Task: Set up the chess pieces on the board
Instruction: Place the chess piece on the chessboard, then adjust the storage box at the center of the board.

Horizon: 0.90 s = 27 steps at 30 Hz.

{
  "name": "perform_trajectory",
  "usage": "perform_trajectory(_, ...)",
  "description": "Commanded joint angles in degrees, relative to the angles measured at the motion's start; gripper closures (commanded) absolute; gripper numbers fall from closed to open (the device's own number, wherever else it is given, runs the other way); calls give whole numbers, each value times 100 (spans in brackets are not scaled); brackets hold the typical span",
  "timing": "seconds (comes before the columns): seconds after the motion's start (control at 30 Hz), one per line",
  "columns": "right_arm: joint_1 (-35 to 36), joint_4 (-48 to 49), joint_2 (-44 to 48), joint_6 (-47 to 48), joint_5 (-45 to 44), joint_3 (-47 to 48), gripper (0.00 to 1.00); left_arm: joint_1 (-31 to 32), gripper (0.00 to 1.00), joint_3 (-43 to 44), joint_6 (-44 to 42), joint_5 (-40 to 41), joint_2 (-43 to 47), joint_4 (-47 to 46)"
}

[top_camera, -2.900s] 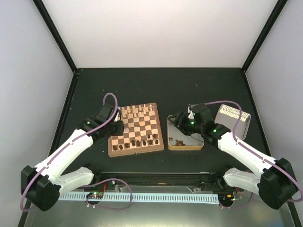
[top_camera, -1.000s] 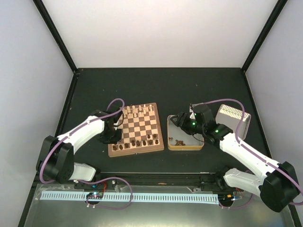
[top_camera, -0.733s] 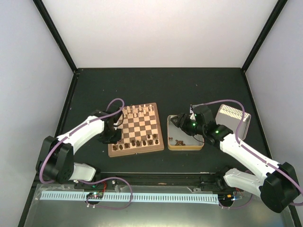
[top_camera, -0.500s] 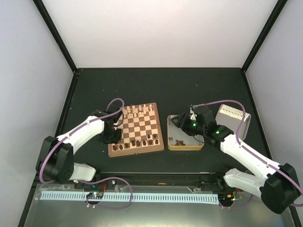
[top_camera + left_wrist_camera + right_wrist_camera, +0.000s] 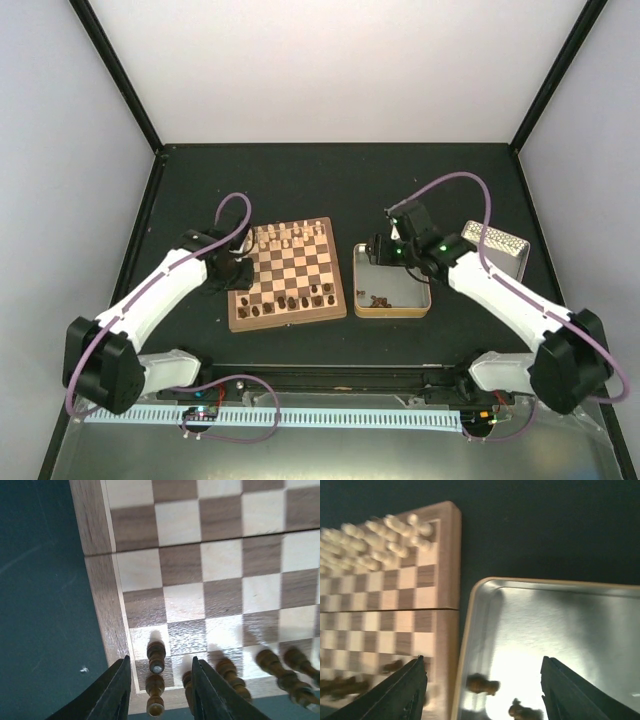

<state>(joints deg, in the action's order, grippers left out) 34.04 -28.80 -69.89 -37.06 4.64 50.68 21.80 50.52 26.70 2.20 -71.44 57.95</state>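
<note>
The board (image 5: 291,270) lies at the table's middle, and it also shows in the left wrist view (image 5: 200,555) and the right wrist view (image 5: 395,605). Dark brown chess pieces (image 5: 292,300) stand along its near rows. More dark pieces (image 5: 378,300) lie in the metal tin (image 5: 412,290). My left gripper (image 5: 236,272) is open at the board's left edge. In its wrist view the left gripper (image 5: 160,662) is spread either side of two dark pieces (image 5: 156,656) at the corner without touching them. My right gripper (image 5: 383,250) hangs open and empty over the tin's far left corner, above loose dark pieces (image 5: 482,684).
Pale cream chessmen (image 5: 290,237) fill the board's far rows, and they also show in the right wrist view (image 5: 385,532). The tin's lid (image 5: 497,255) lies to the right of the tin. The tin's rim (image 5: 470,630) lies close beside the board's right edge.
My left gripper has shifted a little farther along the board's left edge. My right arm has risen and drawn back toward the tin's far corner, its jaws still open.
</note>
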Motion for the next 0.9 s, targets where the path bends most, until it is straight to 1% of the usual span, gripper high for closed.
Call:
perform_trajectory(0.0, -12, -1093, -568, 1608, -995, 539, 36, -36, 64, 317, -50, 148, 364, 184)
perform_trajectory(0.03, -12, -1160, -695, 1823, -1056, 635, 33, -36, 64, 319, -88, 100, 424, 171)
perform_trajectory(0.17, -15, -1392, -1284, 2351, -1725, 991, 12, -34, 63, 286, -257, -194, 666, -38)
perform_trajectory(0.23, -18, -1387, -1608, 2659, -1866, 1105, 6, -36, 62, 283, -342, -330, 736, -140)
perform_trajectory(0.27, -20, -1421, -1785, 2791, -1942, 1208, 4, -36, 62, 287, -369, -398, 760, -178)
perform_trajectory(0.33, -20, -1439, -2177, 2981, -2111, 1412, 3, -36, 62, 285, -420, -559, 783, -274)
perform_trajectory(0.4, -33, -1403, -2536, 3199, -2103, 1589, 3, -36, 62, 283, -467, -687, 793, -354)
perform_trajectory(0.53, -38, -1287, -3077, 3512, -2246, 1895, 4, -36, 62, 234, -545, -869, 843, -469)
perform_trajectory(0.77, -38, -1092, -3468, 3841, -2342, 2203, 7, -36, 62, 209, -607, -959, 843, -571)
perform_trajectory(0.87, -47, -1141, -3548, 3842, -2341, 2227, 12, -36, 62, 187, -600, -1007, 834, -605)
